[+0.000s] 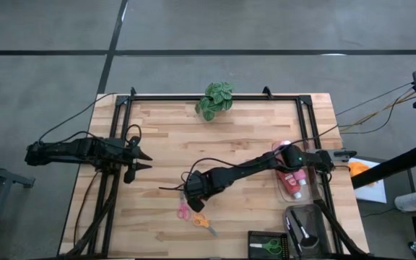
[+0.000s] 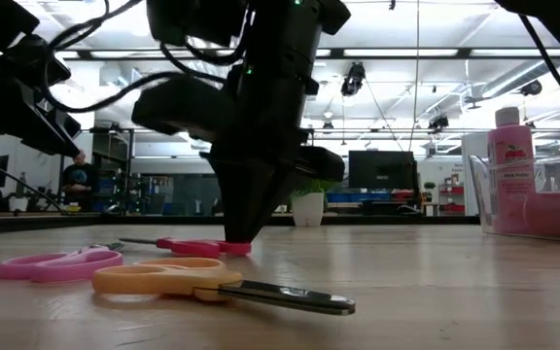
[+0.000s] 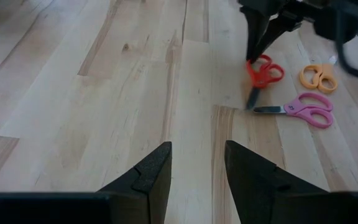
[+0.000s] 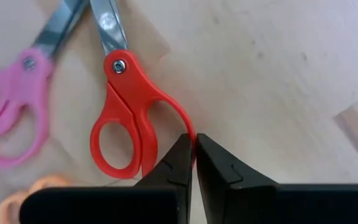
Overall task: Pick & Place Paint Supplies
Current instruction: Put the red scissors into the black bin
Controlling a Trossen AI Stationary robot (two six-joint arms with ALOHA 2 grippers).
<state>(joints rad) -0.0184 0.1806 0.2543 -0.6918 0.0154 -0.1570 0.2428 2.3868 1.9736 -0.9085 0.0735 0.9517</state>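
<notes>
- Pink scissors (image 4: pixel 8 112) ran off the right wrist view's edge, blades cut short
- Orange scissors (image 4: pixel 27 196) showed only a blurred handle corner there
- Bin (image 1: pixel 305 230) contents too small to identify

overhead looks straight down; low looks level; both share scissors (image 1: pixel 184 210).

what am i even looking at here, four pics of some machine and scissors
These are two robot arms at a wooden table, filmed from overhead, from table height, and from a camera on each wrist. The right gripper has its fingers pinched on the handle loop of the red scissors. Pink scissors and orange scissors lie beside them. The left gripper waits over bare wood at the left, holding nothing. Pink bottles sit in a clear bin at the right edge.
</notes>
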